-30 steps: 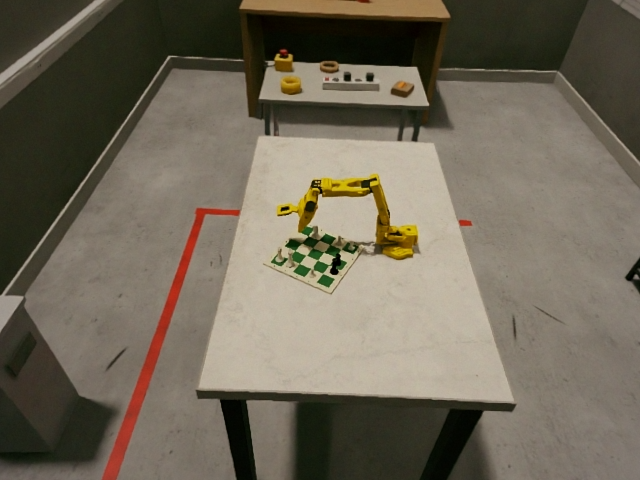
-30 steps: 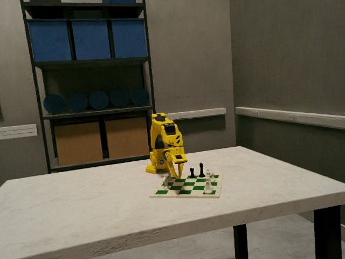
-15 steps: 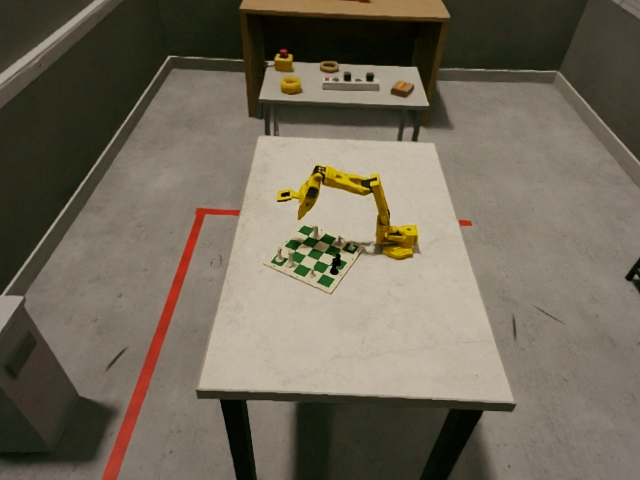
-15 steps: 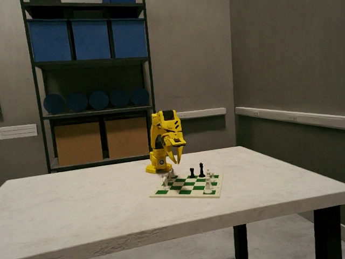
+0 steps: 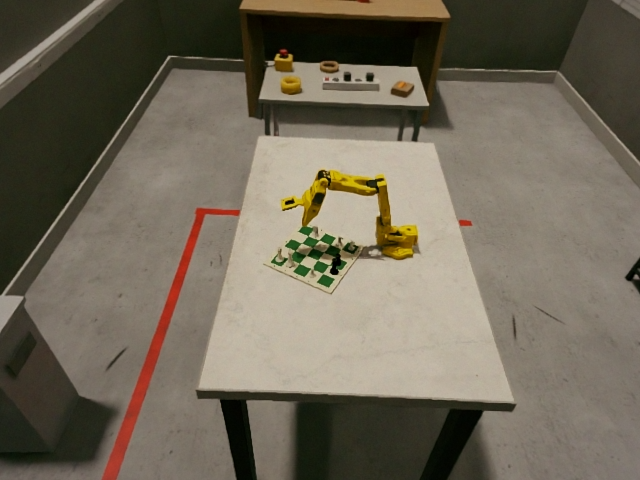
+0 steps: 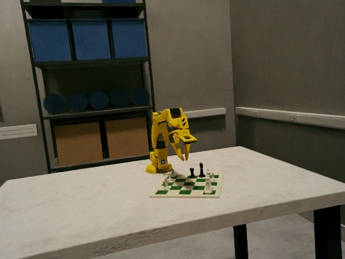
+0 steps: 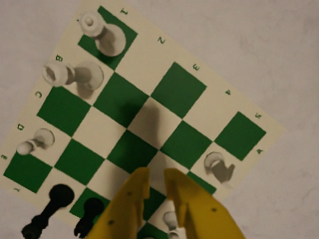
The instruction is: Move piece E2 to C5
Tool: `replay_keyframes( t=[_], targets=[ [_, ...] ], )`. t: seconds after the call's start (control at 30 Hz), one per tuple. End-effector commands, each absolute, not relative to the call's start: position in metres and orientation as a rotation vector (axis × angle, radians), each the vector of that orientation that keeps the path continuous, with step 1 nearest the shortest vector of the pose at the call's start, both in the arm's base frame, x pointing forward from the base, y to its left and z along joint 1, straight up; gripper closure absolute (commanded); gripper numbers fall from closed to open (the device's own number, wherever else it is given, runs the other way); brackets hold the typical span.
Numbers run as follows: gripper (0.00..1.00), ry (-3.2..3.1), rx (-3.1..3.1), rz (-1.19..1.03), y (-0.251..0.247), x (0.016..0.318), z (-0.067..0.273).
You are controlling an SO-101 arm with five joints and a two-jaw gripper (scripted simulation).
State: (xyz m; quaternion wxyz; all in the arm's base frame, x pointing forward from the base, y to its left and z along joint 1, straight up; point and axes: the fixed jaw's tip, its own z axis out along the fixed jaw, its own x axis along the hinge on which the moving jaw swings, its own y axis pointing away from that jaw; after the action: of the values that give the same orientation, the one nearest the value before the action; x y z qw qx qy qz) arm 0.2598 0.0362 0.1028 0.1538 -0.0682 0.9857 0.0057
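The small green and cream chessboard [image 5: 331, 289] [image 6: 184, 196] [image 7: 180, 52] lies on the white table. A tall black piece [image 5: 334, 269] [image 6: 201, 169] [image 7: 61, 193] stands upright on E2, with a shorter black piece [image 6: 192, 172] [image 7: 92, 206] beside it on E3. The green square C5 [image 5: 328, 238] [image 7: 201, 181] holds no piece and is partly hidden by my fingers in the wrist view. My yellow gripper [image 5: 311, 219] [image 6: 185, 158] [image 7: 156, 173] is open and empty. It points down, raised above the middle of the board, well away from E2.
White pieces stand on A1 [image 7: 106, 36], B1 [image 7: 75, 75], D1 [image 7: 38, 140] and B5 [image 7: 219, 166]. Another white pawn [image 7: 171, 220] shows by my right finger. The arm's base [image 5: 398, 241] stands just beyond the board's corner. A side table with parts [image 5: 343, 85] stands behind.
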Motion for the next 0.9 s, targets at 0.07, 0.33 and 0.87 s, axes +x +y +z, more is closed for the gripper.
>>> replay_keyframes(
  t=[0.07, 0.33, 0.87],
  targets=[
    [0.93, 2.669, -0.47, 0.099, 0.088, 0.224, 0.116],
    [0.9, 2.543, -0.707, 0.188, 0.12, 0.183, 0.114],
    [0.88, 2.49, -0.793, 0.227, 0.129, 0.166, 0.11]
  ],
)
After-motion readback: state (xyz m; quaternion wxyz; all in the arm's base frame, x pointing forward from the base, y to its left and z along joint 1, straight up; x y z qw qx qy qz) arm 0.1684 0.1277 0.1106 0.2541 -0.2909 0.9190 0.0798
